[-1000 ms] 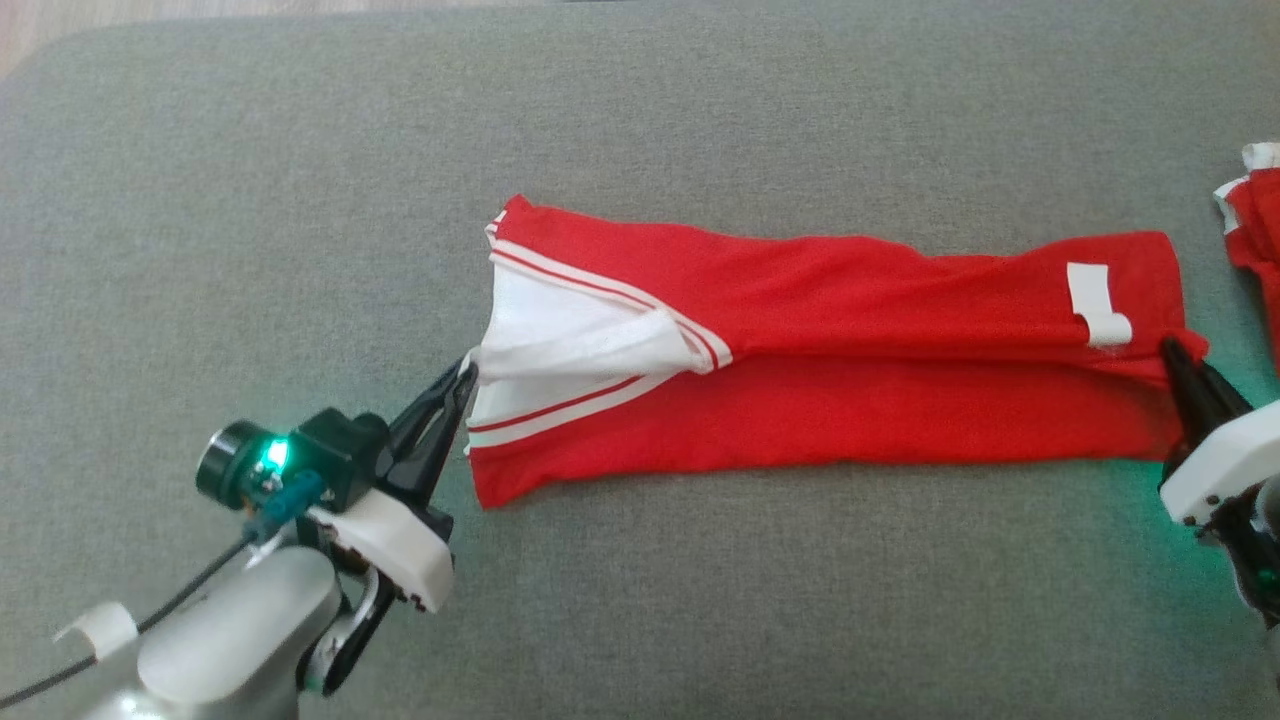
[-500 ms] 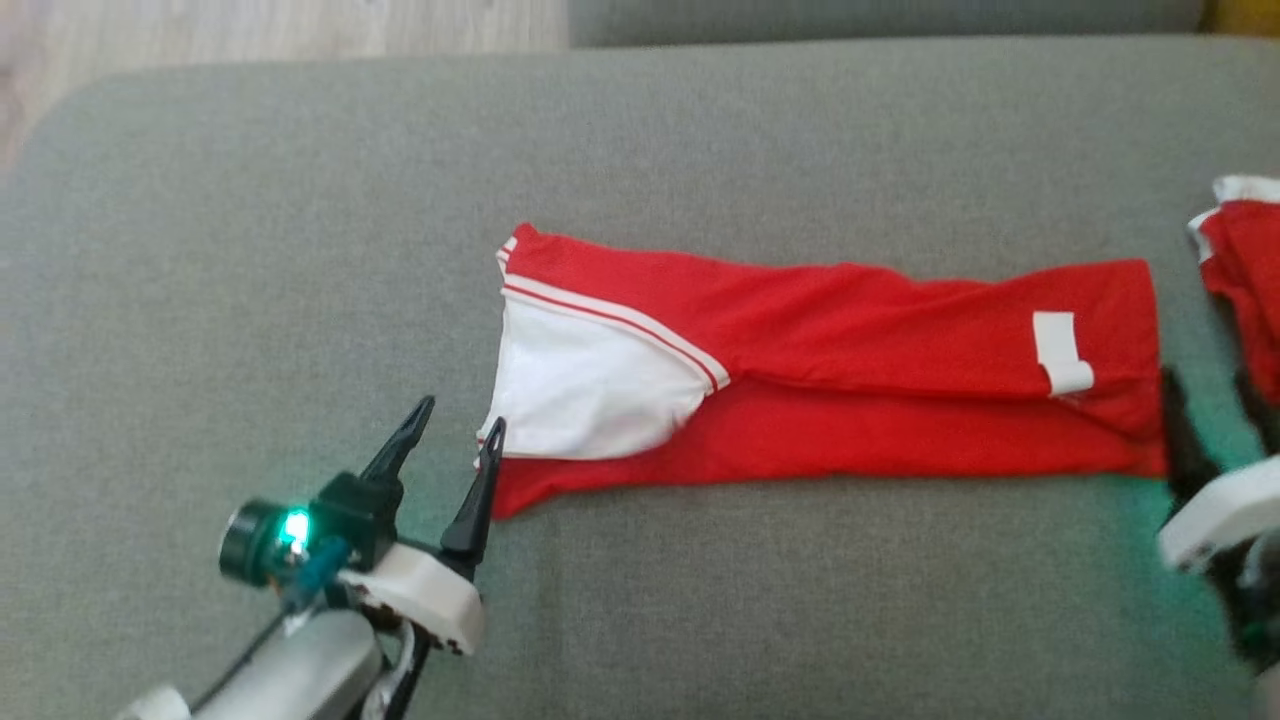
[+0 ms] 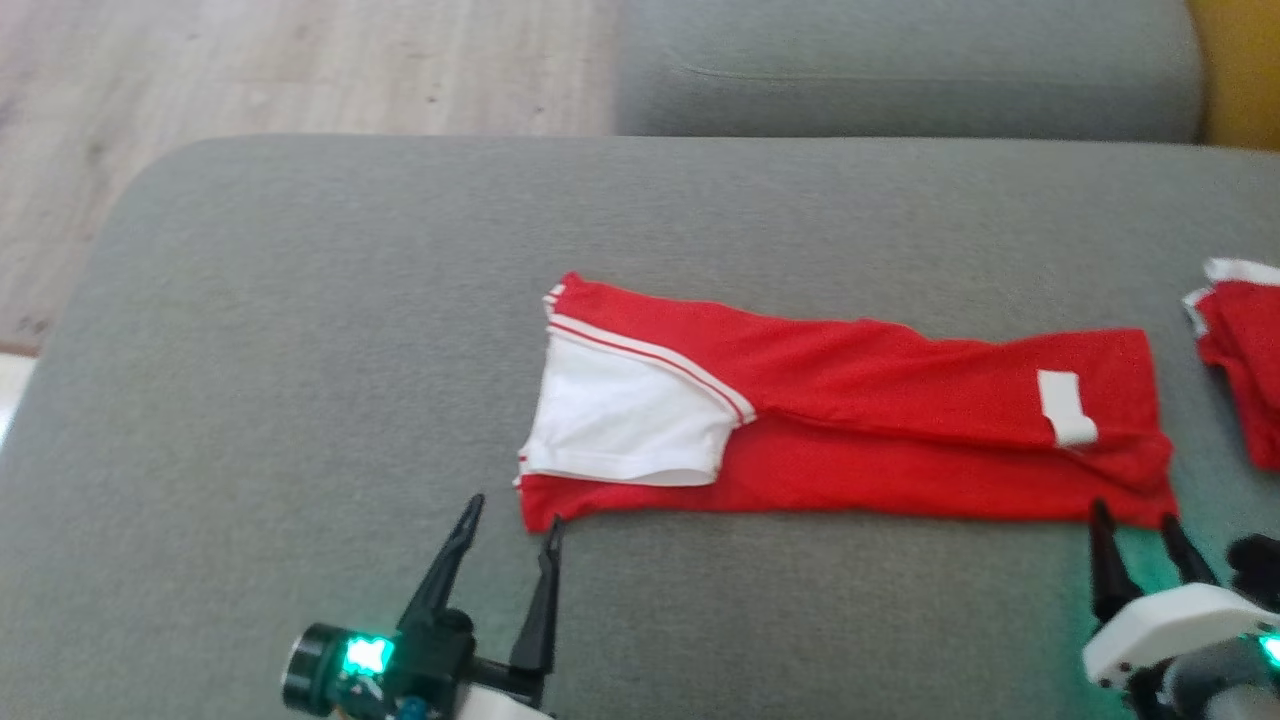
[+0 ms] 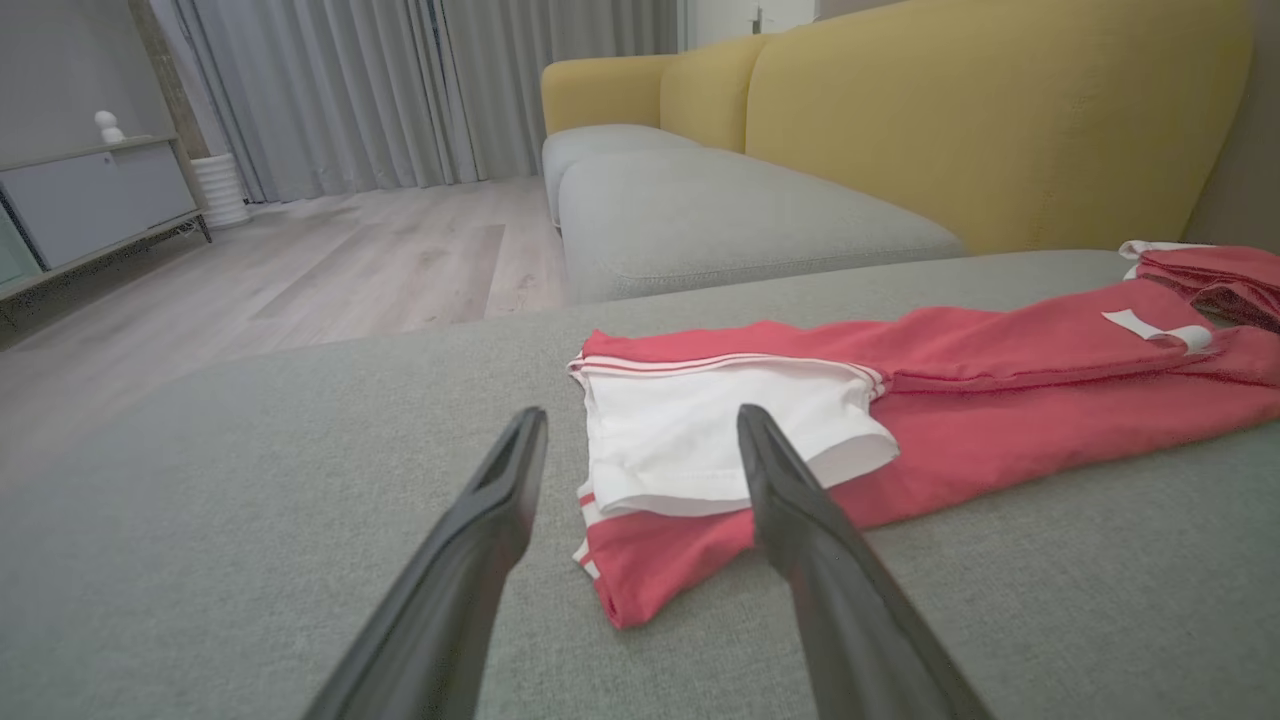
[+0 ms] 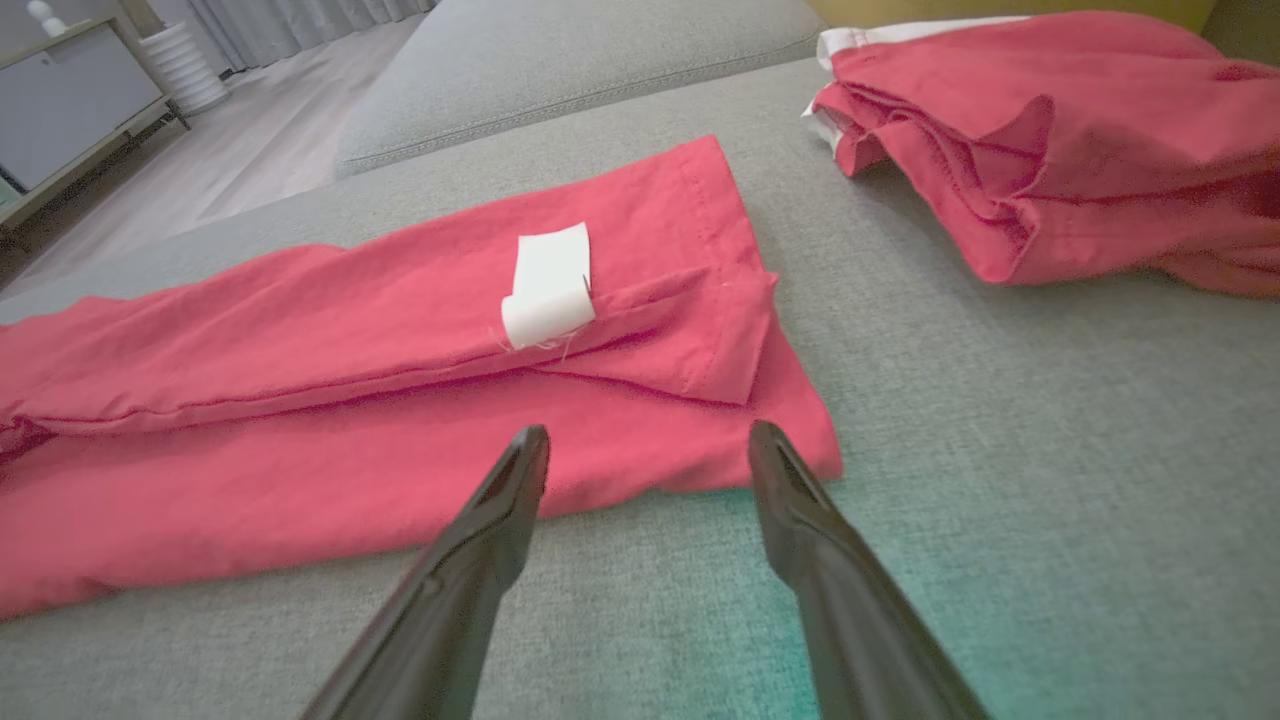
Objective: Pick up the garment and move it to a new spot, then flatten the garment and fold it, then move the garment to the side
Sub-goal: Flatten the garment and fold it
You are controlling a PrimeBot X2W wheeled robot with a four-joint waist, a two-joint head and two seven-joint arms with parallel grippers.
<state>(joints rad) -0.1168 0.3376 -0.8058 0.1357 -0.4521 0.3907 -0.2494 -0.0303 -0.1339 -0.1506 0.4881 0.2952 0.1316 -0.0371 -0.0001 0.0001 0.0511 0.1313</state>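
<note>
1. The left gripper (image 3: 514,511) and right gripper (image 3: 1134,512) have let go of the garment (image 3: 850,430); both stand spread and empty just before its near corners.
2. The garment lies folded lengthwise, cushion (image 3: 300,350) beneath; folding is probably midway, and an end-to-end fold needs a fresh grip.
3. A red pile (image 3: 1240,350) sits beyond its right end.

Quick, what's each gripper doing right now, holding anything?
Left gripper: open, holding nothing, just short of the red garment.
Right gripper: open, holding nothing.
</note>
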